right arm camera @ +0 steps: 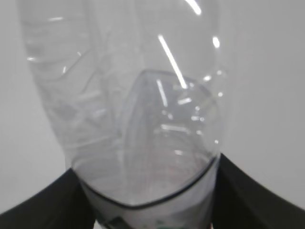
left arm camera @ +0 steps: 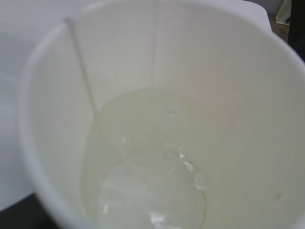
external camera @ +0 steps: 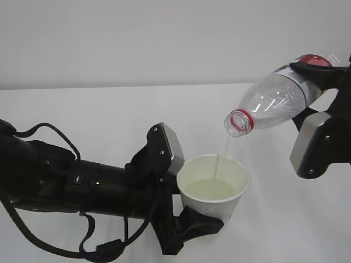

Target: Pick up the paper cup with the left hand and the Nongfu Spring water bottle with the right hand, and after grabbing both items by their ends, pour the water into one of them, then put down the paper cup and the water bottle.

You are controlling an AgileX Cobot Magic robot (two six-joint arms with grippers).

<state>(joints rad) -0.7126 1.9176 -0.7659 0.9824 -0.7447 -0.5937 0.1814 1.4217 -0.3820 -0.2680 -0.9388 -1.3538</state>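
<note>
My left hand (external camera: 189,227) grips the cup (external camera: 214,189) near its base, low in the middle of the exterior view, holding it upright off the white table (external camera: 109,109). My right hand (external camera: 321,82), at the upper right, is clamped on the labelled end of the bottle (external camera: 274,101), which tilts with its open mouth down and to the left, just above the cup's rim. A thin stream of water (external camera: 218,161) falls from the mouth into the cup. My left wrist view looks straight into the cup (left arm camera: 157,71), where water (left arm camera: 152,181) pools at the bottom. My right wrist view shows the bottle (right arm camera: 133,105) between my dark fingers (right arm camera: 43,205).
</note>
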